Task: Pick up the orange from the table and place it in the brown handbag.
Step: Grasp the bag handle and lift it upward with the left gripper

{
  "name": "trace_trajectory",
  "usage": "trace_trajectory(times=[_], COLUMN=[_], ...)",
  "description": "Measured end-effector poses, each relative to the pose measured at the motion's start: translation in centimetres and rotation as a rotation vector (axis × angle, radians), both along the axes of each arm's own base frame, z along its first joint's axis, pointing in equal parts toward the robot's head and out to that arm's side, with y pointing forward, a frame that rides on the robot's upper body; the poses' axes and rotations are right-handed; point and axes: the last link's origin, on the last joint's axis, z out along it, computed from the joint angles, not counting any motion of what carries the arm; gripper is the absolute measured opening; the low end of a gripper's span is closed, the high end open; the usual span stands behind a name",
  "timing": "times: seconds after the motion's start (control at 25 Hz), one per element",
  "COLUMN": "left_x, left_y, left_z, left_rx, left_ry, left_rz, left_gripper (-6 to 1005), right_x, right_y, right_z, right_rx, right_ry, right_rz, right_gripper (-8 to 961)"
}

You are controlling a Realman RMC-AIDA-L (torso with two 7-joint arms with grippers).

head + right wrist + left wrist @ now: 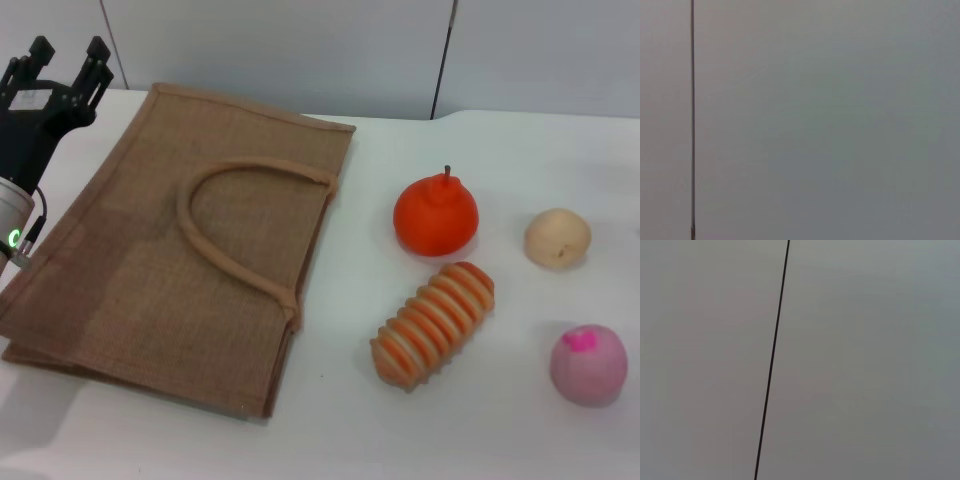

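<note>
Orange (435, 214) on table (330, 430), ribbed item (433, 324) just in front; left gripper (68, 62) jaws apart.

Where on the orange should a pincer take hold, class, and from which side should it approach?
Grip the orange across its round middle, coming from above. It sits upright with its stem up, and the ribbed fruit lies close in front, so its left and right flanks are likely the easiest to reach.

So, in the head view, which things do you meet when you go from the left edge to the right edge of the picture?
left gripper → brown handbag → ribbed orange-and-cream item → pale beige ball → pink ball. The orange lies behind the ribbed item, so I leave it out.
</note>
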Motion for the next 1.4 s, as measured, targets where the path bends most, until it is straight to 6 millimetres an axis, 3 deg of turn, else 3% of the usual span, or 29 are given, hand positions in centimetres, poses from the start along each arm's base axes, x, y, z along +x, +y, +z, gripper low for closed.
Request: trace_trajectory(times=[0.92,1.16,1.4], left_x=[0.0,0.0,-0.1], left_y=[0.6,1.2,3.0], left_z=[-0.6,-0.8,-0.4], left_rx=[-0.055,-0.156,-0.342], left_ry=[-0.028,-0.160,-0.255], left_rz=[0.017,0.030,0.076], left_gripper=[727,728,728], right_x=[0.1,0.4,0.4], right_y=[0.1,0.1,0.1], right_z=[0.0,-0.1,0.0], right_rx=[-0.005,-0.010,-0.009], right_ry=[-0.002,-0.008,-0.011], right_rz=[-0.010,-0.025,-0.026], right_gripper=[883,883,883])
